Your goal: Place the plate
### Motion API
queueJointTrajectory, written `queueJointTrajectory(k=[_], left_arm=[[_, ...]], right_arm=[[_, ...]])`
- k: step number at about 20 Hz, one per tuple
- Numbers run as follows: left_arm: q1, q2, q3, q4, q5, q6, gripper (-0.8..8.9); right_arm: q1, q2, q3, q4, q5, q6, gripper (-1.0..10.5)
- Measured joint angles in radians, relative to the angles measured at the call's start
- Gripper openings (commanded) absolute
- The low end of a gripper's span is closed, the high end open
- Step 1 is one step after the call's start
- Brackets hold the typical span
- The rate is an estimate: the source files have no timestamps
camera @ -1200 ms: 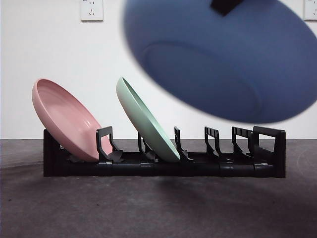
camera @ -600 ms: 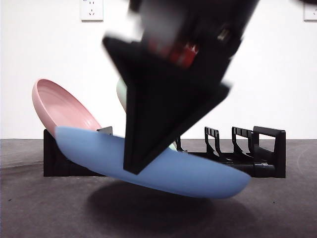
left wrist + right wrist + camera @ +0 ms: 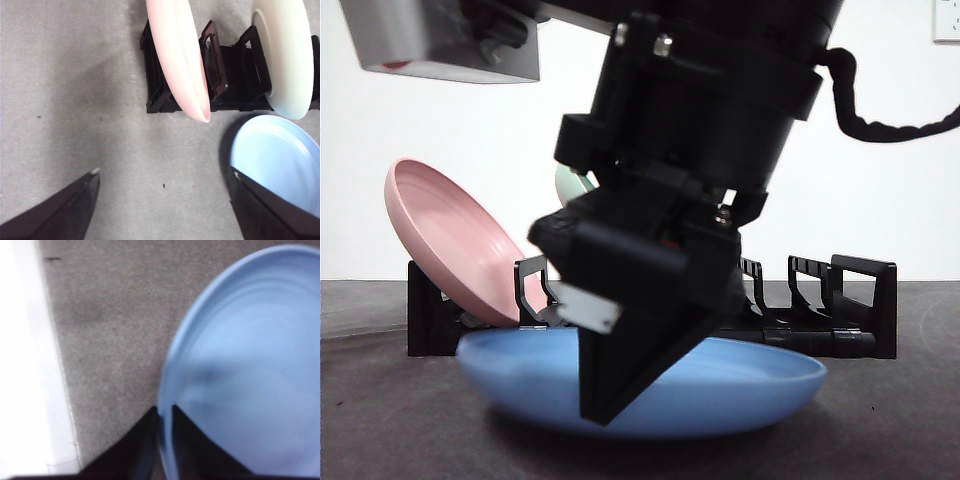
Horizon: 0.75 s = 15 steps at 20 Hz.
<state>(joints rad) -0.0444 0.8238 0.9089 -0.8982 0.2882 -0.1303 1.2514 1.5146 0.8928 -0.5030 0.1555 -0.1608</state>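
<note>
The blue plate (image 3: 760,385) is held slightly tilted just above the dark table in front of the black rack (image 3: 860,300). My right gripper (image 3: 620,390) looms large over it, shut on the plate's near rim. In the right wrist view the two jaws (image 3: 164,412) pinch the edge of the blue plate (image 3: 250,365). My left gripper (image 3: 162,172) hangs open above the table with nothing between its fingers. From there I see the blue plate (image 3: 275,155) close to the rack (image 3: 225,95).
A pink plate (image 3: 450,235) leans in the rack's left slot. A pale green plate (image 3: 575,185) leans in a middle slot, mostly hidden behind the arm. The rack's right slots (image 3: 810,285) hold nothing. A white band (image 3: 25,365) borders the table.
The blue plate has come down from a tilt in the air to a slighter tilt just above the table before the rack. The right gripper has lowered with it.
</note>
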Motion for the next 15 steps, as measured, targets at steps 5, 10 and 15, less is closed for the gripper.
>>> queueJointTrajectory(k=[5, 10, 15], left_arm=[[0.000, 0.000, 0.000, -0.003, 0.000, 0.000, 4.07], [-0.011, 0.001, 0.005, -0.003, 0.000, -0.019, 4.03], [-0.047, 0.082, 0.122, -0.004, 0.000, -0.081, 4.02]], right_arm=[[0.002, -0.007, 0.011, -0.010, -0.026, 0.049, 2.2], [-0.012, -0.229, 0.131, -0.031, -0.043, 0.134, 2.2], [-0.164, -0.454, 0.131, -0.153, -0.021, 0.269, 2.2]])
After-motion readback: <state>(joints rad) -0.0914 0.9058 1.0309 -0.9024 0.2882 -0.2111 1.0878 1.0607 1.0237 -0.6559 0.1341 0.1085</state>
